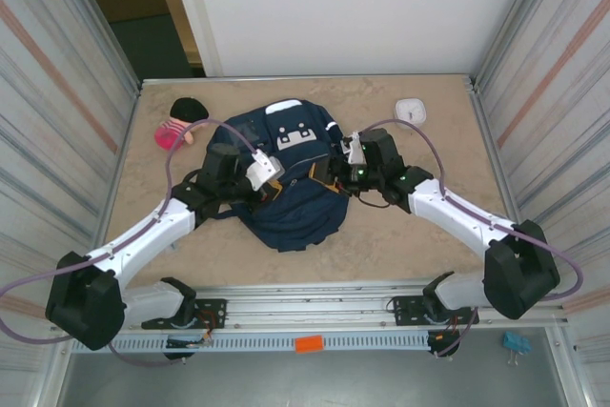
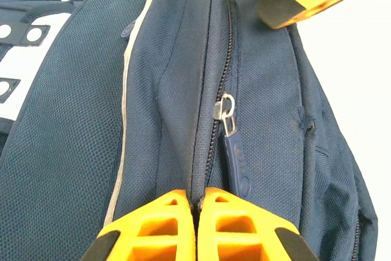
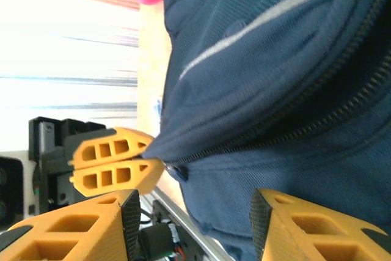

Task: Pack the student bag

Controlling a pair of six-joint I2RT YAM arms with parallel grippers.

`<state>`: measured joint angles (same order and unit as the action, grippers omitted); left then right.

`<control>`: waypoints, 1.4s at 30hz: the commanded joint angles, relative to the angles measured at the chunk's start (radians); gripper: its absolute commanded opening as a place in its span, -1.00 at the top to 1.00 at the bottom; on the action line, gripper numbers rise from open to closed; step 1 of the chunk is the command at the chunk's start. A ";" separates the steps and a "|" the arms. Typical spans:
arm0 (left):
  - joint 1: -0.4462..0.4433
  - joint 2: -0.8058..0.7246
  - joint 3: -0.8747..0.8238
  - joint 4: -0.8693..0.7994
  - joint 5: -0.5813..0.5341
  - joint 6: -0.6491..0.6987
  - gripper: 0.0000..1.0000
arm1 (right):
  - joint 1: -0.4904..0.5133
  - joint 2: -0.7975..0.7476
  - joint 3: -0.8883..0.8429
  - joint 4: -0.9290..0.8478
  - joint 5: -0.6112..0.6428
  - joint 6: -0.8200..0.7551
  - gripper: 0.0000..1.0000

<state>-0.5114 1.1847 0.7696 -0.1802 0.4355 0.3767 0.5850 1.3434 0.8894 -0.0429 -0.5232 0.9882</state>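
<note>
Student bag [image 1: 291,205], left claw [image 2: 197,198] clamped on its edge, right claw [image 3: 195,212] spread alongside

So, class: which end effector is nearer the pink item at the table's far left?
Left. The left end effector is shut on the student bag, right of the pink item; the right end effector sits farther right, across the bag.

arms [image 1: 143,231]: white links, black joints | cables [image 1: 396,122]: purple | claw fingers [image 2: 165,224]: orange, ribbed cut-outs
</note>
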 commanded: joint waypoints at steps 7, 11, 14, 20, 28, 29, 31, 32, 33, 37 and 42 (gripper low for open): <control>0.012 -0.095 -0.039 0.094 0.130 0.140 1.00 | 0.001 0.066 0.003 0.194 0.017 0.173 -0.02; 0.011 -0.101 -0.046 0.087 0.144 0.163 1.00 | -0.001 0.102 0.012 0.227 0.027 0.260 -0.02; 0.011 -0.105 -0.050 0.082 0.151 0.182 1.00 | 0.003 0.124 0.013 0.213 0.058 0.290 -0.03; 0.011 -0.128 -0.054 0.023 0.149 0.203 1.00 | 0.003 0.162 0.017 0.207 0.099 0.315 0.58; -0.006 -0.190 -0.018 -0.111 0.026 -0.196 0.32 | 0.024 0.146 0.014 0.239 0.115 0.314 1.00; -0.012 -0.194 -0.001 -0.146 0.016 -0.263 0.23 | 0.029 0.141 0.017 0.238 0.122 0.313 1.00; -0.034 -0.215 0.023 -0.212 -0.044 -0.444 0.09 | 0.042 0.137 0.028 0.238 0.137 0.306 1.00; -0.044 -0.230 0.028 -0.233 -0.089 -0.541 0.06 | 0.050 0.136 0.033 0.236 0.141 0.302 1.00; -0.051 -0.246 0.028 -0.255 -0.122 -0.658 0.04 | 0.058 0.137 0.039 0.233 0.148 0.297 1.00; -0.063 -0.294 -0.018 -0.258 -0.100 -0.977 -0.03 | 0.093 0.132 0.060 0.213 0.178 0.277 1.00; -0.171 -0.308 -0.036 -0.300 -0.153 -1.037 -0.06 | 0.119 0.122 0.068 0.224 0.196 0.285 1.00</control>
<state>-0.6418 0.8913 0.7502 -0.4286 0.3252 -0.5114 0.6815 1.4918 0.9070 0.1486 -0.3508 1.2972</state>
